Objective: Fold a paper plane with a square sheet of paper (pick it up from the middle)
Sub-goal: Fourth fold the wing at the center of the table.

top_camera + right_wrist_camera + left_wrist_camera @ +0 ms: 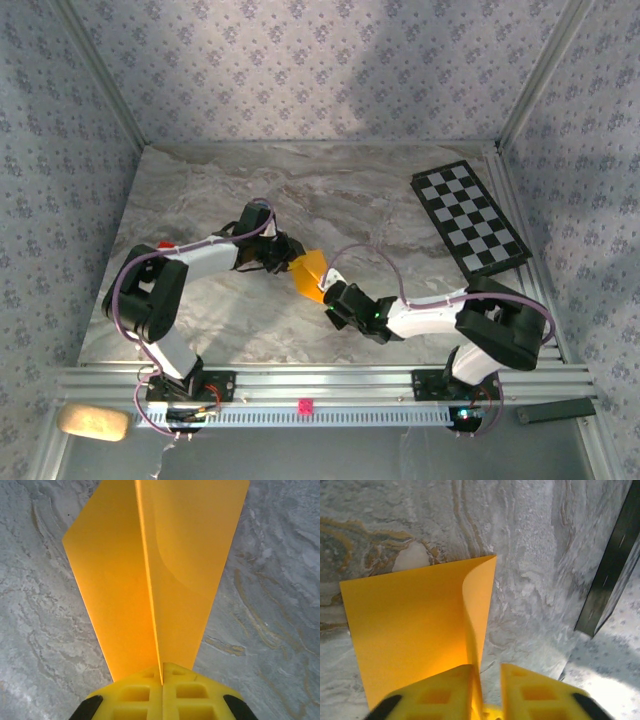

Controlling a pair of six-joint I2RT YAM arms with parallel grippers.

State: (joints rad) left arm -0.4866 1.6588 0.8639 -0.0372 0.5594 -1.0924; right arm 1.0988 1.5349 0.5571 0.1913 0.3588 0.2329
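The square sheet of paper [310, 268], orange-yellow, is lifted off the marble table between the two arms and folded along a centre crease. In the right wrist view its two halves [125, 580] spread away from the crease, and my right gripper [162, 669] is shut on that crease. My left gripper [284, 256] is at the paper's far-left side. In the left wrist view it [486, 669] stands open with a gap. An upright flap of the paper [410, 625] runs along the inner face of the left finger [445, 690].
A black-and-white checkered board [468, 218] lies at the table's back right, and its dark edge [612, 565] shows in the left wrist view. A tan pad [92, 422] sits below the front rail at the left. Aluminium frame posts border the marble table [200, 190].
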